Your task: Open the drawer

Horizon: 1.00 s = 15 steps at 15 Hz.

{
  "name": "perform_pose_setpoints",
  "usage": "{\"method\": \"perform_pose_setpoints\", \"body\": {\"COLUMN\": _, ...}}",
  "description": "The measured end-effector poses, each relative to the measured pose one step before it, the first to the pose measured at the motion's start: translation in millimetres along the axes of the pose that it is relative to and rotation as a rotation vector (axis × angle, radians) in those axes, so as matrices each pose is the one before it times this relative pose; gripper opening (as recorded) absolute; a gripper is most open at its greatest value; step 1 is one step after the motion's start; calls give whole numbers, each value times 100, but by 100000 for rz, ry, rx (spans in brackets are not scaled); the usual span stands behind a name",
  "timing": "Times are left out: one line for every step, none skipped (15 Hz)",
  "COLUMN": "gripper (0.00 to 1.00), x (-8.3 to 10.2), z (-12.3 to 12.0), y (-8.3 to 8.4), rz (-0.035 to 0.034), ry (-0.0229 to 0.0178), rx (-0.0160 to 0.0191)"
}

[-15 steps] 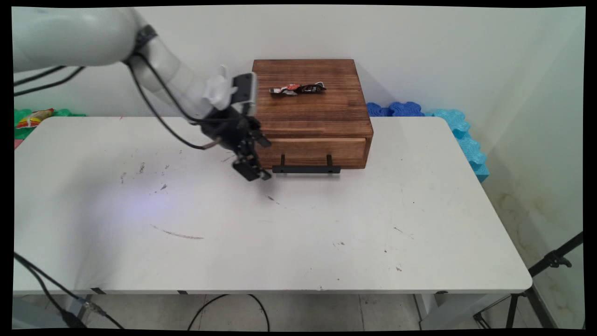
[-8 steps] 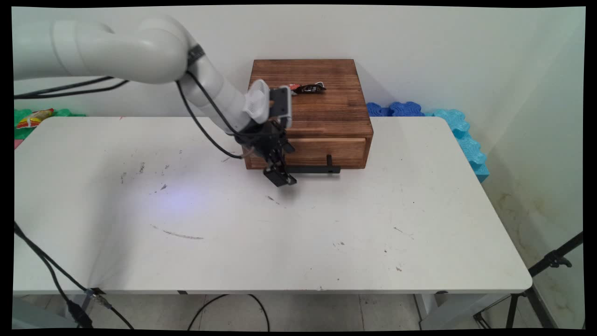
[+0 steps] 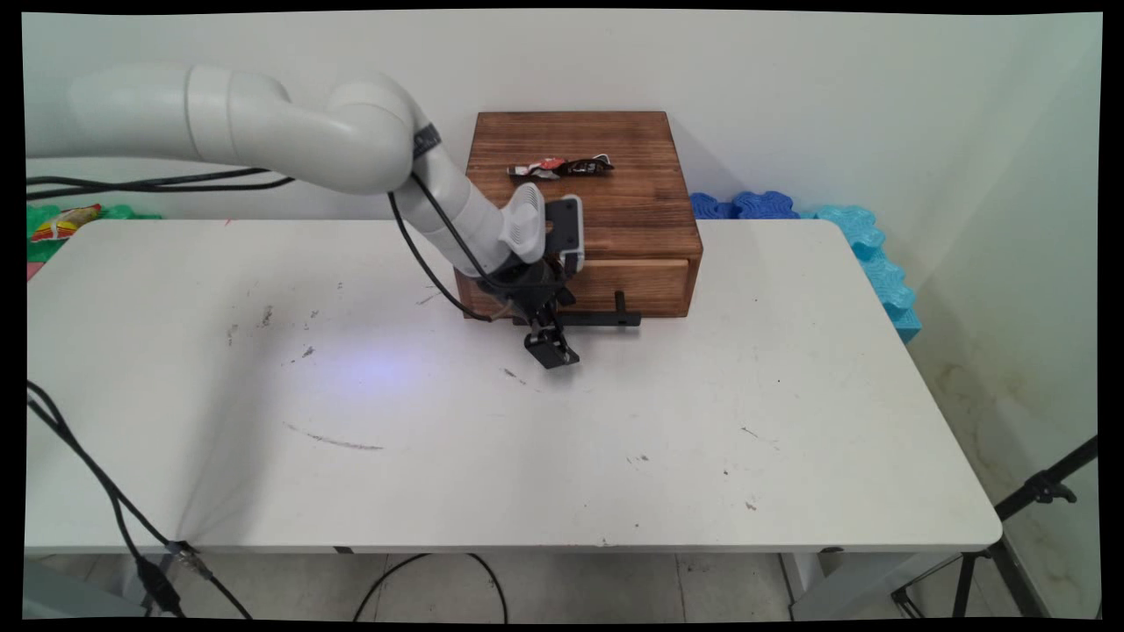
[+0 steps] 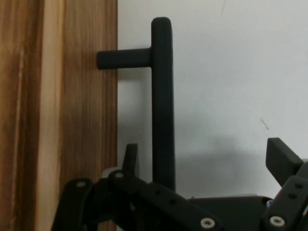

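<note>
— What stands on the white table [image 3: 615, 439]?
— A wooden drawer box [image 3: 580, 211] at the far edge, a crumpled wrapper [image 3: 559, 166] on top.
— And the gripper [image 3: 551, 344]?
— Fingers spread wide, straddling the drawer's black bar handle [image 4: 162, 101] without clasping it.

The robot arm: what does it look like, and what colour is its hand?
The arm is white, built of smooth round tubes joined by fat rounded elbows. Thin black cables hang from it. Its hand is black, with two fingers on jointed metal links held by small silver screws.
</note>
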State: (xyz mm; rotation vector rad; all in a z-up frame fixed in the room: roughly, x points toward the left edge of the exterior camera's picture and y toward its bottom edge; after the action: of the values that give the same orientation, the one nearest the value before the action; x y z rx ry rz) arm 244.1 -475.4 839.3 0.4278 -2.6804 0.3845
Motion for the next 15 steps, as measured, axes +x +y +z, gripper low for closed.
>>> {"method": "perform_pose_setpoints", "body": {"gripper": 100, "x": 103, "z": 548, "y": 7, "rz": 177, "ry": -452, "rx": 152}}
{"method": "perform_pose_setpoints", "body": {"gripper": 100, "x": 83, "z": 510, "y": 14, "rz": 126, "ry": -440, "rx": 123}}
{"method": "perform_pose_setpoints", "body": {"gripper": 100, "x": 59, "z": 397, "y": 16, "rz": -23, "ry": -338, "rx": 57}}
{"method": "perform_pose_setpoints", "body": {"gripper": 100, "x": 105, "z": 435, "y": 32, "rz": -155, "ry": -341, "rx": -30}}
{"method": "perform_pose_setpoints", "body": {"gripper": 100, "x": 95, "z": 373, "y": 48, "rz": -315, "ry": -294, "rx": -56}}
{"method": "perform_pose_setpoints", "body": {"gripper": 100, "x": 103, "z": 329, "y": 68, "rz": -453, "ry": -265, "rx": -115}}
{"method": "perform_pose_setpoints", "body": {"gripper": 100, "x": 99, "z": 227, "y": 95, "rz": -487, "ry": -190, "rx": -159}}
{"method": "perform_pose_setpoints", "body": {"gripper": 100, "x": 122, "z": 225, "y": 126, "rz": -653, "ry": -206, "rx": -223}}
{"method": "perform_pose_setpoints", "body": {"gripper": 100, "x": 112, "z": 177, "y": 164, "rz": -774, "ry": -204, "rx": -275}}
{"method": "perform_pose_setpoints", "body": {"gripper": 100, "x": 98, "z": 84, "y": 169, "rz": -750, "ry": -148, "rx": -195}}
{"method": "perform_pose_setpoints", "body": {"gripper": 100, "x": 125, "z": 77, "y": 204, "rz": -831, "ry": -133, "rx": -241}}
{"method": "perform_pose_setpoints", "body": {"gripper": 100, "x": 108, "z": 48, "y": 218, "rz": -647, "ry": -99, "rx": -282}}
{"method": "perform_pose_setpoints", "body": {"gripper": 100, "x": 118, "z": 32, "y": 291, "rz": -725, "ry": -105, "rx": -374}}
{"method": "perform_pose_setpoints", "body": {"gripper": 100, "x": 149, "z": 25, "y": 295, "rz": -607, "ry": -60, "rx": -400}}
{"method": "perform_pose_setpoints", "body": {"gripper": 100, "x": 120, "z": -4, "y": 319, "rz": -629, "ry": -60, "rx": -412}}
